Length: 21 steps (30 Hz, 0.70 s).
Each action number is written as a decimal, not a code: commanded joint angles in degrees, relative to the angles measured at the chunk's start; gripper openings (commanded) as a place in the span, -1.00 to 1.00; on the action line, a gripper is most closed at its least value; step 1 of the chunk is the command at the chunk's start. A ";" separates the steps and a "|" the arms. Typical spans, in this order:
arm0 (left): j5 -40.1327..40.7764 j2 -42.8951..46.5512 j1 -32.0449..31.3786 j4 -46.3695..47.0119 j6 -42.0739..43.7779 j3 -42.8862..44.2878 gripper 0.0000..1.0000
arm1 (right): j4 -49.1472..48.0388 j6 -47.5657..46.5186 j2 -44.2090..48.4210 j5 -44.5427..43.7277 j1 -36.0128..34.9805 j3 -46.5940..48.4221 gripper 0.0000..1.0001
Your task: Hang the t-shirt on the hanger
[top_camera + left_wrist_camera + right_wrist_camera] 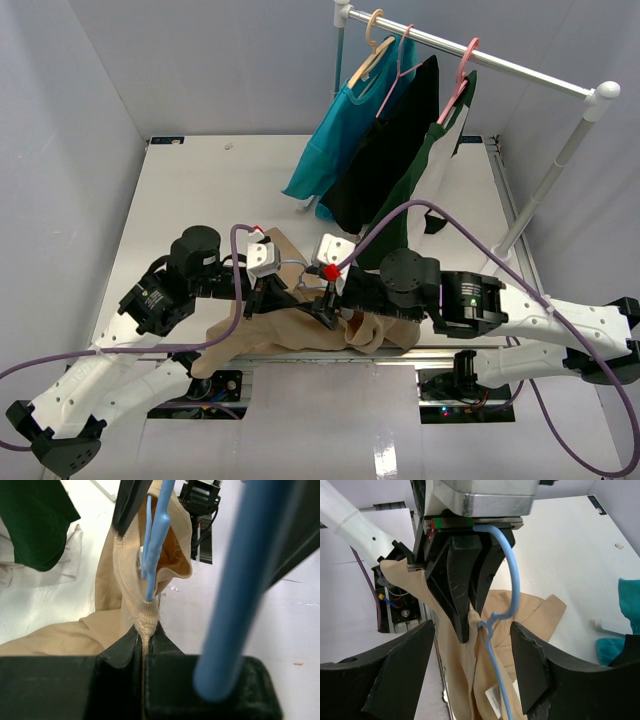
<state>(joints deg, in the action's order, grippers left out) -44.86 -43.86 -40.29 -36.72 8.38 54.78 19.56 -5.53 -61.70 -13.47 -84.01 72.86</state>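
Note:
The tan t-shirt (pixel 290 330) lies bunched at the table's near edge, between the two arms. My left gripper (pixel 144 636) is shut on its ribbed collar (pixel 145 617) and holds it up; it also shows in the top view (pixel 268 295). The thin light-blue hanger (pixel 511 575) has its hook up beside the left gripper's fingers, and one arm runs down into the neck opening (pixel 151 545). My right gripper (pixel 472 680) is open, its fingers (pixel 532 665) on either side of the hanger and collar without touching them. It shows in the top view (pixel 325 308).
A clothes rack (pixel 500 62) stands at the back right with a teal shirt (pixel 335 140), a black one (pixel 395 140) and a dark green one (pixel 440 150) on wooden and pink hangers. Purple cables (pixel 440 215) loop over the arms. The table's front edge (pixel 300 352) is right under the shirt.

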 commanded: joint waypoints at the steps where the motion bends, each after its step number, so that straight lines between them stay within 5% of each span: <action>1: -4.81 0.61 0.13 4.04 -0.73 1.10 -1.00 | -8.80 -2.12 -0.70 1.88 -0.09 -0.33 0.35; 8: -5.65 0.70 0.13 5.27 -0.88 -0.13 -1.00 | -18.27 -2.63 -0.53 -1.60 0.90 -6.54 0.19; 13: -7.43 1.45 0.15 6.60 -1.13 -0.80 -1.00 | -20.99 -1.44 0.06 1.42 3.35 -8.59 -0.17; 17: -7.95 1.87 0.13 7.66 -1.65 -1.12 -1.00 | -22.89 -1.26 1.89 2.36 4.19 -11.19 -0.77; 21: -7.02 1.03 0.16 7.77 -1.86 -1.74 -1.00 | -25.61 -0.92 5.09 1.75 4.66 -14.01 -0.84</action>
<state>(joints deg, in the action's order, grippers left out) -49.75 -43.39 -40.03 -31.12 7.47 53.19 -0.50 -5.97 -60.39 -8.99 -80.59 60.62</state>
